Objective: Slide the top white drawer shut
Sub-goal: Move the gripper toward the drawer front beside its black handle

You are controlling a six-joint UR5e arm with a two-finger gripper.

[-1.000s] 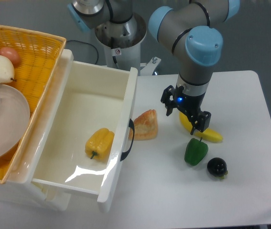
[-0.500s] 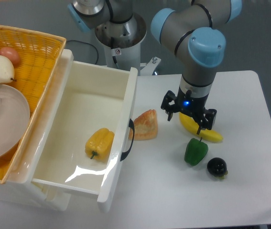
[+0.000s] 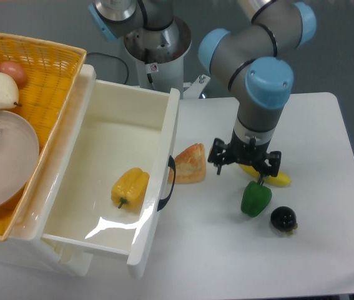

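Hovering gripper (image 3: pixel 245 164), fingers spread, holding nothing, over banana (image 3: pixel 279 180) near green pepper (image 3: pixel 255 198). Top white drawer (image 3: pixel 105 162) pulled open, yellow pepper (image 3: pixel 129 186) inside.

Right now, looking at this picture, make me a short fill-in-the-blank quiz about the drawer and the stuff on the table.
1. The top white drawer stands ____.
2. Inside the drawer lies a ____ pepper.
3. The bread slice lies on the table between the drawer's black handle and the ____.
4. The tool hangs above the table, holding ____.

Missing words: open; yellow; tool; nothing
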